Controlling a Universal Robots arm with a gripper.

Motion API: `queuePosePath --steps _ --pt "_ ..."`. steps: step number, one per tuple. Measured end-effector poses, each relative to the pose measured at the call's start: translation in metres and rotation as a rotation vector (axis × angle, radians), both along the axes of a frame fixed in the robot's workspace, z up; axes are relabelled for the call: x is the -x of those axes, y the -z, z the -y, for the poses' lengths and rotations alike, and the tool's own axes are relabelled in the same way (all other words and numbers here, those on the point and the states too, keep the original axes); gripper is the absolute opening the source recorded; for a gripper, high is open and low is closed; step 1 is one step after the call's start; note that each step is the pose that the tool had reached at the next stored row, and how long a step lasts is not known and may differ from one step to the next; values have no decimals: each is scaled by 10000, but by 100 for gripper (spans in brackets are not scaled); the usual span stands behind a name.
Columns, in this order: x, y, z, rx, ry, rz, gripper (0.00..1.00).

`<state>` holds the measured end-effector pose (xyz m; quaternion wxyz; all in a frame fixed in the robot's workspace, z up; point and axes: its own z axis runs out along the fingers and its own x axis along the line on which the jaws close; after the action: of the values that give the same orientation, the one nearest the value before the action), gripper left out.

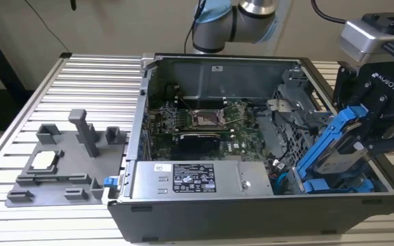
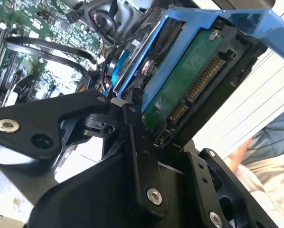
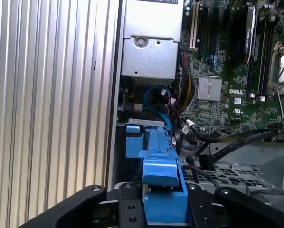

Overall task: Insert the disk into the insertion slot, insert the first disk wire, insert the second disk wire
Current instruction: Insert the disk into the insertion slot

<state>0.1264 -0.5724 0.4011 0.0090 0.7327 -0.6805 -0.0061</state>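
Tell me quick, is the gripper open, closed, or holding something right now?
Gripper: shut on the disk, which is tilted over the computer case.

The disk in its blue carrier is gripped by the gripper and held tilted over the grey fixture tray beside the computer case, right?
Wrong place. The exterior view shows the gripper holding the disk tilted, lower end inside the open computer case at the exterior view's right, not over the grey fixture tray.
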Motion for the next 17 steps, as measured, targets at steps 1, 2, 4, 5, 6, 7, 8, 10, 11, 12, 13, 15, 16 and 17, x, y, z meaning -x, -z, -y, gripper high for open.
queuePosePath --steps 1,2,4,5,6,7,8,10,11,12,13,15,16,17 --pt "0 17 0 2 1 1 33" --pt "0 37 0 -4 2 5 33" --pt "-2 73 0 -1 -3 4 33" --pt "-2 86 -1 5 -3 4 33" --pt "-2 89 -1 3 -1 3 33" --pt "-2 93 0 -4 0 2 33" --pt "-4 94 0 -10 -1 -12 33" --pt "-16 80 -1 -20 -5 -97 33" --pt "-19 65 -1 -30 -7 -129 33" --pt "-21 36 -1 -49 -9 -143 33" --pt "-23 -9 0 -33 -9 -161 33" --pt "-20 -109 0 -14 -2 -182 33" --pt "-19 -146 1 -17 -1 -193 33" --pt "-20 -171 0 -12 -1 -219 33"
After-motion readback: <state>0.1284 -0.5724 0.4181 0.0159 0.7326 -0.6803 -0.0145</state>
